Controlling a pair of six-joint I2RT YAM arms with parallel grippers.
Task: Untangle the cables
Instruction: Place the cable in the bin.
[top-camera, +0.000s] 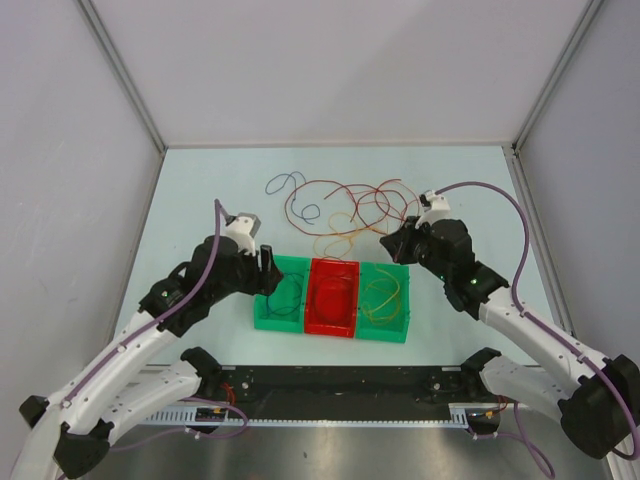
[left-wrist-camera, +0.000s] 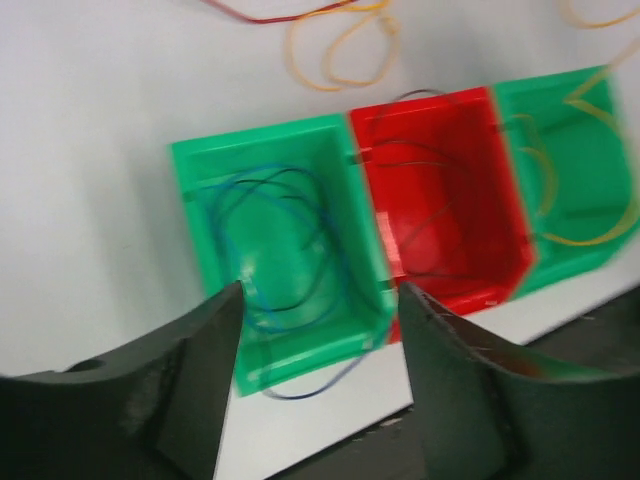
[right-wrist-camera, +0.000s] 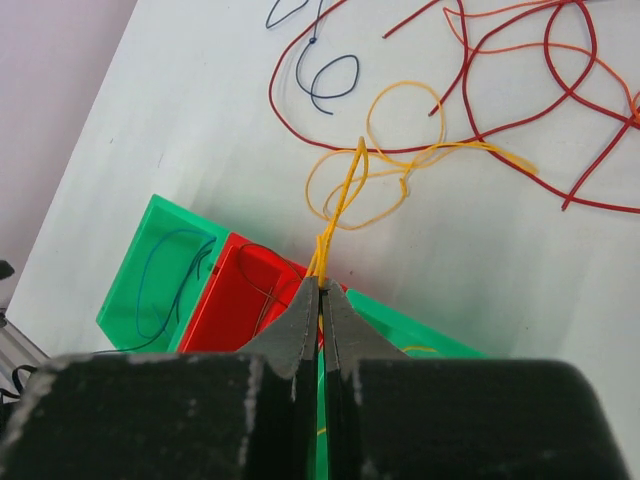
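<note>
Ref landmark: red bin (top-camera: 330, 330), middle of a row of three on the table (top-camera: 200, 200).

L gripper (left-wrist-camera: 320, 300): jaws apart, nothing btw them. It hangs over green bin L (top-camera: 262, 318), which touches the red bin's left wall. L wrist view is blurred.

R gripper (right-wrist-camera: 320, 300): jaws pressed together, pinching the yellow cable (right-wrist-camera: 347, 195) at the tips. It sits above the table, just past the red bin's far-right corner. The yellow cable runs from the tips out to loops lying on the table beyond the red bin.

Cables on table:
- The red/orange tangle (top-camera: 350, 205) lies beyond the red bin, apart from it, w/ the yellow loops at its near edge.
- The loose blue cable (top-camera: 285, 178) is at the far-left of the red bin, beside the tangle.

Cables in bins:
- Coiled blue cable (left-wrist-camera: 270, 250) is in green bin L, w/ one loop spilling over the near wall.
- Thin cable (left-wrist-camera: 430, 163) is inside the red bin; colour unclear.
- Yellow-orange loop (left-wrist-camera: 590, 238) is in green bin R (top-camera: 392, 330), which touches the red bin's right wall.
</note>
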